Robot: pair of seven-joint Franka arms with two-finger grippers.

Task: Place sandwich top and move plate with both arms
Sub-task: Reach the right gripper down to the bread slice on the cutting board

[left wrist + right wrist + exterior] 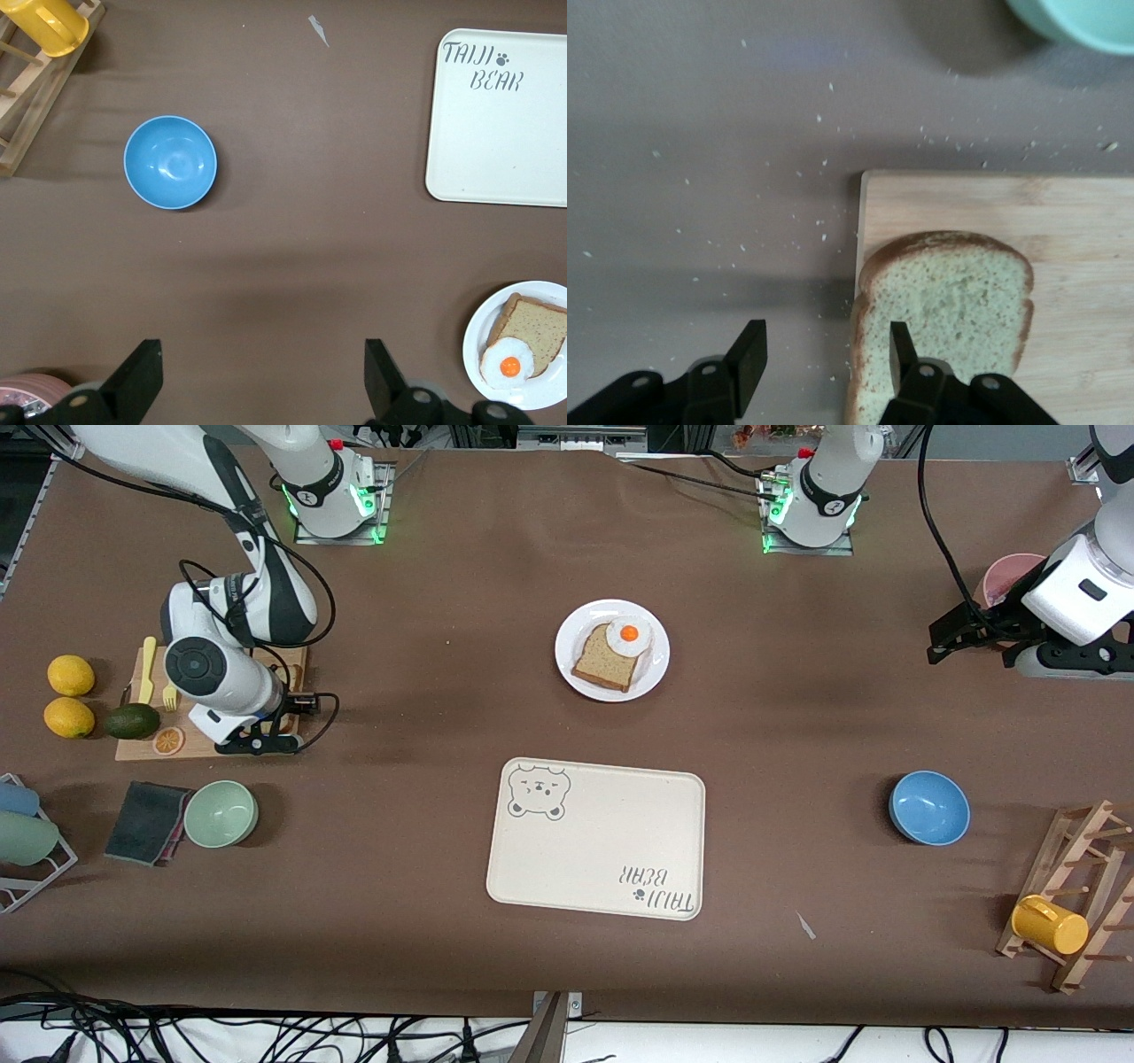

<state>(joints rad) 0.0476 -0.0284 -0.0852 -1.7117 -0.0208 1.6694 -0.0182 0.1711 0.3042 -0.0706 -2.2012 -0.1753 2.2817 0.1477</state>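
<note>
The sandwich top (957,301), a pale speckled slice with brown crust, lies flat on a wooden cutting board (1072,221) at the right arm's end of the table. My right gripper (826,341) is low over the board's edge and open. One fingertip (899,341) is over the crumb and the other is off the board, with a gap to the crust. In the front view the right gripper (266,740) hides the slice. The white plate (567,664) at mid-table holds a darker slice and a fried egg. My left gripper (943,642) waits open above bare cloth, its fingertips (146,359) far apart.
A cream bear-print tray (602,841) lies nearer the camera than the plate. A blue bowl (928,808) and a rack with a yellow mug (1050,924) are at the left arm's end. A green bowl (221,813), lemons (70,675) and an avocado (133,721) are by the board.
</note>
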